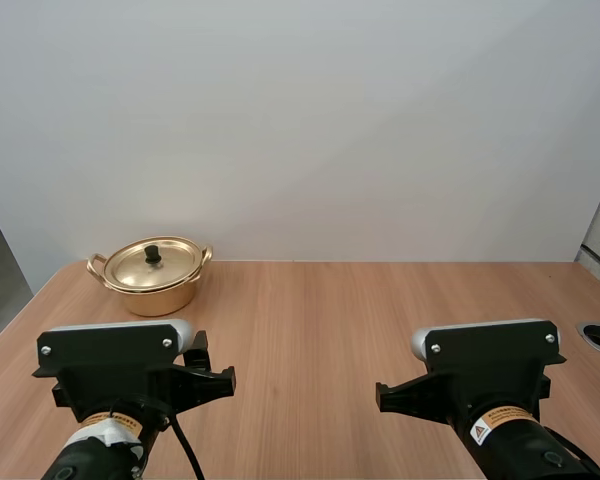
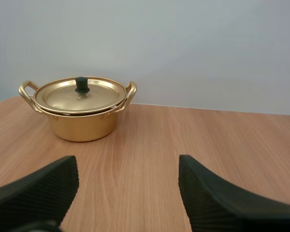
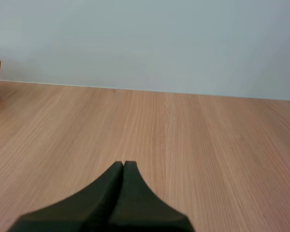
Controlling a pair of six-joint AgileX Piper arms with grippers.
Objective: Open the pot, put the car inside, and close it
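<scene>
My left claw [image 2: 128,169] is spread wide. Its two black fingers [image 2: 43,186] stand well apart with their ribbed inner faces turned to each other, and there is nothing between them but bare wood. My right claw [image 3: 124,168] is closed on nothing, pressed together into one dark wedge that points out across the table [image 3: 183,130]. Straight ahead of my left claw, and clear of it, sits the pot [image 2: 82,123], a small gold-coloured metal one. It stands upright on the wood near the back of the table, close to the pale wall [image 2: 193,43]. Its lid [image 2: 99,96] is on, lying flat and square on the rim, with a dark knob [image 2: 81,85] standing up at its centre. Two looped handles [image 2: 27,92] stick out from the rim, one on each side. With the lid seated, the inside of the pot is hidden, so I cannot tell what, if anything, it holds. From the high view the pot is at the far left of the table, ahead of my left arm and well apart from my right arm. Past my right claw I catch just the tip of one gold handle at the table's far side, with open wood between us.
</scene>
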